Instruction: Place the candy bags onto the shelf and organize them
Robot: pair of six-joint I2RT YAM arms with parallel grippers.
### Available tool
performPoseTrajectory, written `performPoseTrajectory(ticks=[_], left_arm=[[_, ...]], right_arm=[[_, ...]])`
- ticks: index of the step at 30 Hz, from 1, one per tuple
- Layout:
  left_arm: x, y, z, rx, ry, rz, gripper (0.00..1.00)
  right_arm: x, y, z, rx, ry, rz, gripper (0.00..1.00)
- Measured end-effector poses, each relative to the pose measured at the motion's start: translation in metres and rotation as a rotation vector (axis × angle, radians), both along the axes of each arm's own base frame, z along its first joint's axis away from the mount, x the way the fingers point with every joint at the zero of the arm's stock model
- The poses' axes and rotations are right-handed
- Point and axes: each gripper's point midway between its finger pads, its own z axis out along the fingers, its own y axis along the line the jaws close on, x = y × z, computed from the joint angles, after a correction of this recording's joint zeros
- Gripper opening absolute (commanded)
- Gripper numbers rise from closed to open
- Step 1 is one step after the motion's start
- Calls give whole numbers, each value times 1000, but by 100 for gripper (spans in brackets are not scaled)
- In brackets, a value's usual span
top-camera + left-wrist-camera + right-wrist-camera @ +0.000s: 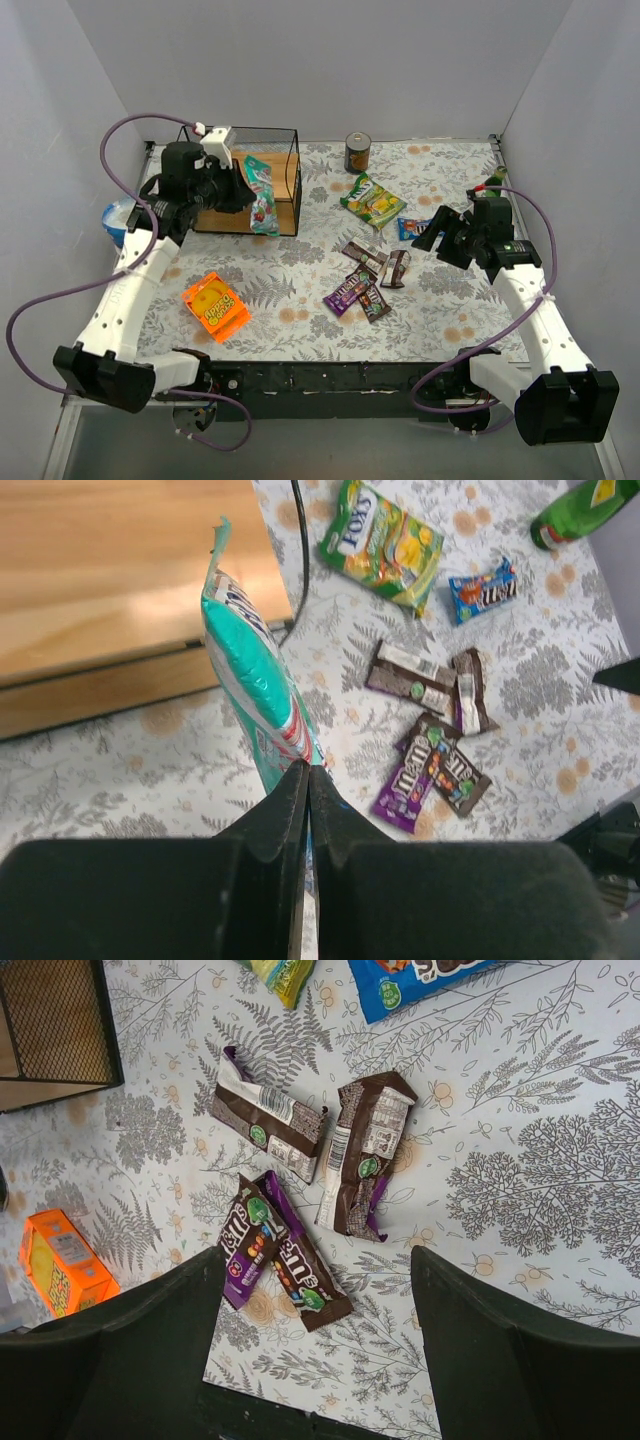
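My left gripper [243, 192] is shut on the teal bag with red print [262, 197], held edge-up in front of the shelf [285, 182]; in the left wrist view the bag [252, 675] rises from my gripper [308, 780] beside the wooden board [110, 570]. The yellow-green bag [372, 200] and a blue packet [414, 228] lie at the far middle. Several purple and brown packets [362, 280] lie mid-table, also in the right wrist view [300, 1190]. My right gripper [432, 237] is open and empty above the table; in the right wrist view [315, 1295] it hangs near the packets.
An orange flat package [215, 306] lies at the front left. A dark can [357, 152] stands at the back, a green bottle [490, 182] at the far right. A blue-white object [117, 220] sits at the left edge. Grey walls enclose the table.
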Motion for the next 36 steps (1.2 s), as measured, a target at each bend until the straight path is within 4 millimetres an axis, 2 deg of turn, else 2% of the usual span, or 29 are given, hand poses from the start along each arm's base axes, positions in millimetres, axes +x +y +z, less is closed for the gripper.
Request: performPoseTrajectory(ticks=[3,9,12,15,24,32,36], left_arm=[[24,3,4,-6,-13,12,0],[87,5,6,-39,-26,3,0],[117,7,4,-60,-18,-13,0],[138,7,-5,-80,1,-32,0],[146,20,-21,-64,19,-24,0],[145,59,-63,-26,113,86,0],[150,65,-73,-29,144,99,0]], right_arm=[[2,0,1,1,-1,2,82],[3,1,3,0,-8,4,81],[4,1,4,0,-8,4,81],[5,1,4,0,-10,4,81],[5,0,4,-1,-9,3,81],[6,1,5,3,-11,0,81],[7,1,5,8,-12,-4,81]])
